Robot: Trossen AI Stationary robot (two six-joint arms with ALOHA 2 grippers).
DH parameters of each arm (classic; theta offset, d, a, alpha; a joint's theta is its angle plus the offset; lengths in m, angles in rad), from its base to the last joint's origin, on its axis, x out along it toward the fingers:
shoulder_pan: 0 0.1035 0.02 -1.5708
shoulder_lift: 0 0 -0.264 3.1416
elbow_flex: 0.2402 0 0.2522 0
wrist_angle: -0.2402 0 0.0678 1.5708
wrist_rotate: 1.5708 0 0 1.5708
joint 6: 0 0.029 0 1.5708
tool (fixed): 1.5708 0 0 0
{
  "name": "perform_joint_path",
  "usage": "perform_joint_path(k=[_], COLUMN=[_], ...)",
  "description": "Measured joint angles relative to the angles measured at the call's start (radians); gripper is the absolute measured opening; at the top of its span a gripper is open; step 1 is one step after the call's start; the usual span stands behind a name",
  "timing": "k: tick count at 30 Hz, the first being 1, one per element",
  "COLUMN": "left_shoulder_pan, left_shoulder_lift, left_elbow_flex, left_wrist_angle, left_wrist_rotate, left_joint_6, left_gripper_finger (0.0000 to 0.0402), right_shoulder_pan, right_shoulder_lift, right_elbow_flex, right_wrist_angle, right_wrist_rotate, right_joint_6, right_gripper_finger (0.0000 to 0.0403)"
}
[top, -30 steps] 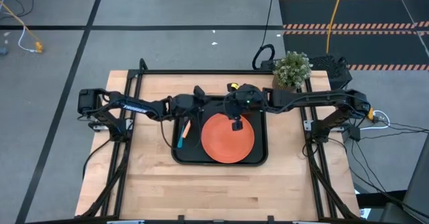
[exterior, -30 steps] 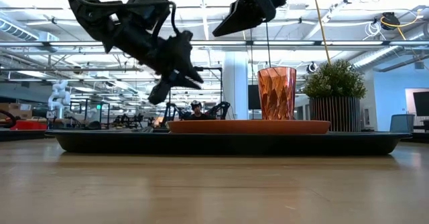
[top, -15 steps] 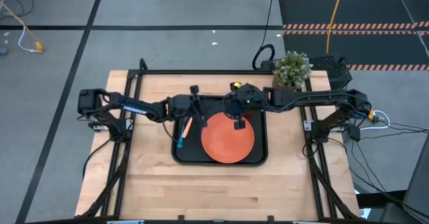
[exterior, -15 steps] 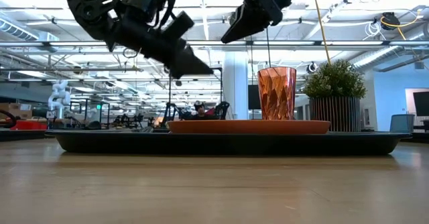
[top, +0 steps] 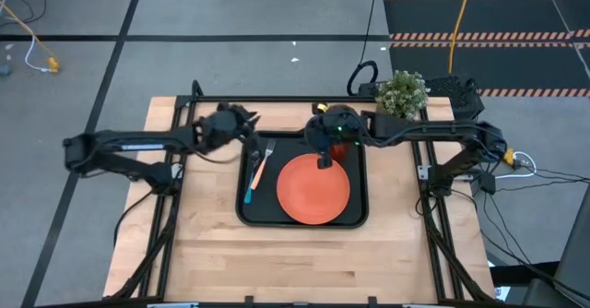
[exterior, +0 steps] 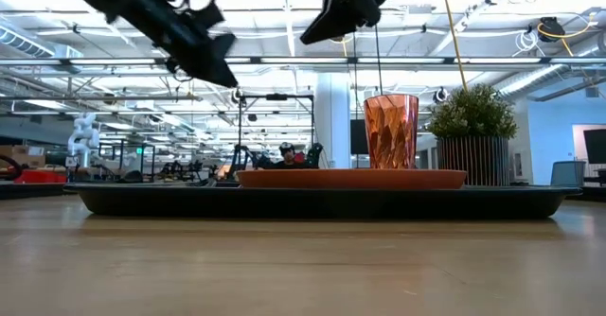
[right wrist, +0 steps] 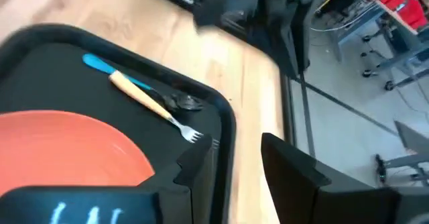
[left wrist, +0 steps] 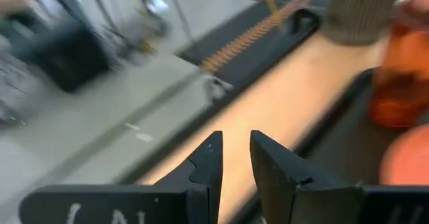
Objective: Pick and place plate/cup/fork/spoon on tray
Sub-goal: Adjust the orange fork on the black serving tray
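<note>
The black tray (top: 355, 211) lies mid-table. On it lie the orange plate (top: 313, 190), the tan-handled fork (top: 262, 163) and the blue-handled spoon (top: 247, 195); in the right wrist view the fork (right wrist: 151, 103) lies slantwise across the spoon (right wrist: 99, 64). The amber ribbed cup (exterior: 391, 131) stands upright at the tray's far right, mostly under my right arm in the high view. My left gripper (top: 249, 131) is raised beyond the tray's far left corner, fingers a little apart, empty. My right gripper (top: 323, 159) hangs open and empty above the plate's far edge, beside the cup.
A potted green plant (top: 402, 94) stands at the table's far right corner, just behind the tray. Bare wooden table (top: 304, 262) spreads along the near side and to the left and right of the tray.
My left gripper has drawn back from above the tray's left part, going up and toward the table's left and far edges, and now stands past the tray's far left corner. The fork and spoon lie uncovered on the tray. My right gripper has shifted slightly toward the far edge.
</note>
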Motion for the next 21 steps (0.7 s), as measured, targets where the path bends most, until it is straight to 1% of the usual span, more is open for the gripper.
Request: perform_joint_path(k=[3,5,7,10,13,14,16,19,21], left_shoulder_pan=[0.054,0.061,0.048,0.007,0.002,0.003,-0.005,-0.031,-0.054], left_shoulder_lift=[-0.098,-0.133,-0.145,-0.111,-0.074,-0.061,-0.028,0.027,0.057], left_elbow_flex=[0.000,0.000,0.001,0.000,0.009,0.027,0.074,0.170,0.228], left_wrist_angle=[-0.127,-0.185,-0.250,-0.369,-0.509,-0.559,-0.693,-0.841,-0.867], left_wrist_rotate=[0.193,0.269,0.286,0.294,0.380,0.416,0.456,0.445,0.423], left_joint_6=[-0.102,-0.120,-0.151,-0.215,-0.323,-0.362,-0.426,-0.448,-0.414], left_gripper_finger=[0.0081,0.0081,0.0081,0.0081,0.0081,0.0081,0.0081,0.0081,0.0081], right_shoulder_pan=[-0.016,-0.023,-0.023,-0.031,-0.052,-0.060,-0.083,-0.126,-0.162], right_shoulder_lift=[0.028,0.036,0.046,0.048,0.046,0.046,0.046,0.047,0.047], right_elbow_flex=[0.017,0.017,0.020,0.017,0.015,0.006,-0.025,-0.090,-0.119], right_wrist_angle=[0.074,0.102,0.157,0.151,0.151,0.157,0.148,0.185,0.244], right_wrist_rotate=[-0.080,-0.137,-0.152,-0.152,-0.152,-0.152,-0.153,-0.152,-0.153], right_joint_6=[-0.013,-0.014,-0.025,-0.055,-0.043,-0.029,-0.017,-0.042,-0.058], right_gripper_finger=[0.0118,0.0118,0.0118,0.0118,0.0118,0.0118,0.0118,0.0118,0.0118])
